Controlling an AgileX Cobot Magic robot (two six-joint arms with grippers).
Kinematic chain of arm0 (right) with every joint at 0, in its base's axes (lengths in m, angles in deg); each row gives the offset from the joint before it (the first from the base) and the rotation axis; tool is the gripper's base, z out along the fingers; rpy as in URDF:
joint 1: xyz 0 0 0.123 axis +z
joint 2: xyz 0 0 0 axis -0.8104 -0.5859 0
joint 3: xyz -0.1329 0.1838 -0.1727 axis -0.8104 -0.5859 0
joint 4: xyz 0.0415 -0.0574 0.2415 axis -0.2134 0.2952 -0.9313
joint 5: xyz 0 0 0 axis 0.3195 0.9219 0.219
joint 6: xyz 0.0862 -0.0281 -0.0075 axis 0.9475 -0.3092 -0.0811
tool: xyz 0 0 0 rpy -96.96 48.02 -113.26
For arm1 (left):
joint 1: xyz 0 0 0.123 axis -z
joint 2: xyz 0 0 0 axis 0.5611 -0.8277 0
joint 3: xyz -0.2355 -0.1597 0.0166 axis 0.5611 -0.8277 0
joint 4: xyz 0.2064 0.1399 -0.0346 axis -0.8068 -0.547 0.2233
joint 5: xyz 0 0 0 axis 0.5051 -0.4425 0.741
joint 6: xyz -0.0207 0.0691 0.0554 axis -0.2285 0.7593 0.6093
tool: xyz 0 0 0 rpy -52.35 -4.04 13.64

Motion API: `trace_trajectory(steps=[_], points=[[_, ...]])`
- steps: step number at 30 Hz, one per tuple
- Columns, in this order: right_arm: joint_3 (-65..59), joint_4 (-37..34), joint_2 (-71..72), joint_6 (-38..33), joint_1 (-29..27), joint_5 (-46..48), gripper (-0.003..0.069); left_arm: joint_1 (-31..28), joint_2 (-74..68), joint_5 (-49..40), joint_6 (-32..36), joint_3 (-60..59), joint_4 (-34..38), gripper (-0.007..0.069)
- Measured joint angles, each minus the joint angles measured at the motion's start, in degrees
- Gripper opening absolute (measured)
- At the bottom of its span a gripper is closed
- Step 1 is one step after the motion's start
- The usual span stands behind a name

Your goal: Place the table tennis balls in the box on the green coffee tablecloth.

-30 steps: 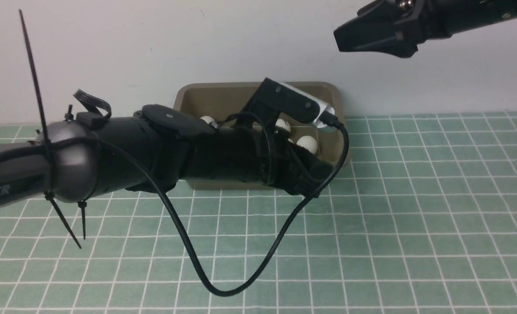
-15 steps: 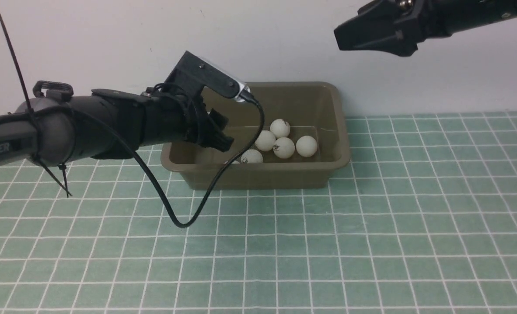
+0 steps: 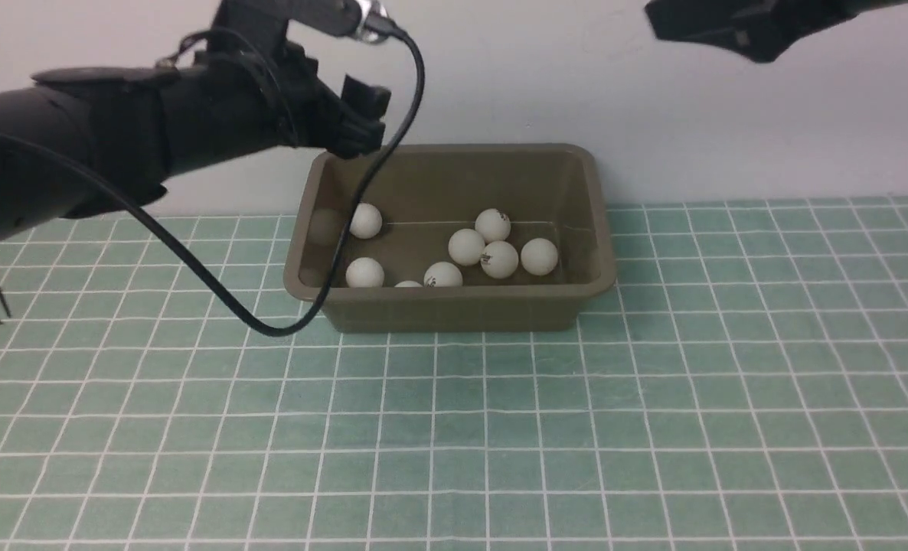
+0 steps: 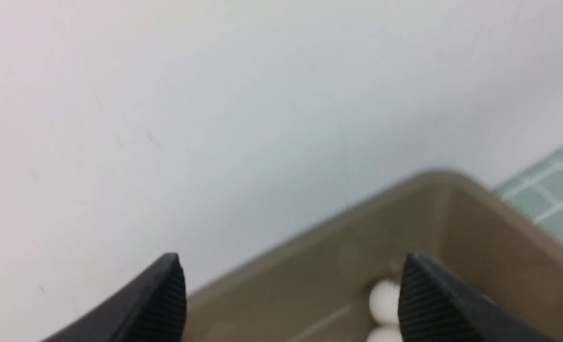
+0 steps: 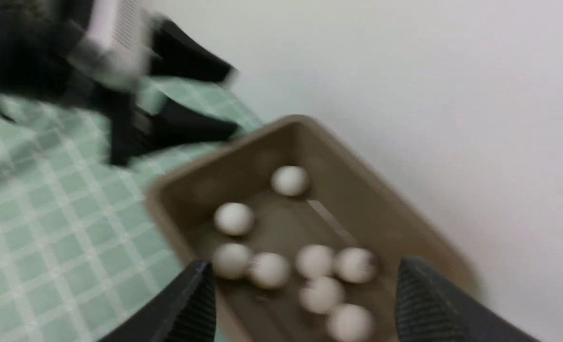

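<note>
My left arm (image 3: 117,145) is matte black with rounded housings; a glossy black cable (image 3: 270,321) loops from a silver plug (image 3: 366,11) above its wrist. My fingertips (image 4: 163,304) are black, tapered wedges with fine ribbing on their inner pads.

8 white balls (image 3: 499,259) inside olive box (image 3: 454,310) on green cloth (image 3: 653,428)

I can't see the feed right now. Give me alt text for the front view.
An olive-brown box sits on the green checked tablecloth against a white wall, holding eight white table tennis balls. The left pincer hangs open and empty above the box's rear left corner; the right arm's pincer is high at top right.
</note>
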Motion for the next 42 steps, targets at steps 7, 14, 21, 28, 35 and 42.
trace_trajectory(steps=[7, 14, 21, 28, 35, 42], points=[[-0.4, 13.8, 10.7, 10.8, 0.0, -0.7, 0.0461, 0.0, 4.2, -0.5, 0.0, 0.0, 0.4, 0.0542], [-18.0, 18.8, 30.6, 18.5, 0.0, -4.5, 0.0461, 0.0, 4.2, -1.0, 0.0, 0.0, 0.6, 0.0542], [-44.0, 32.5, 47.1, 29.0, 0.0, -15.8, 0.0461, 0.0, 4.2, -2.3, 0.0, 0.0, 1.6, 0.0542], [-57.0, 33.2, 55.7, 36.6, 0.0, -21.4, 0.0435, 0.0, 4.2, -5.1, 0.0, 0.0, 1.8, 0.0542], [-68.0, 25.7, 56.7, 37.0, 0.0, -30.3, 0.0377, 0.0, 4.2, -5.5, 0.0, 0.0, 1.8, 0.0542], [-77.8, 21.0, 56.7, 37.0, 0.0, -46.2, 0.0330, 0.3, 4.2, -6.4, 0.0, 0.0, 1.8, 0.0542]])
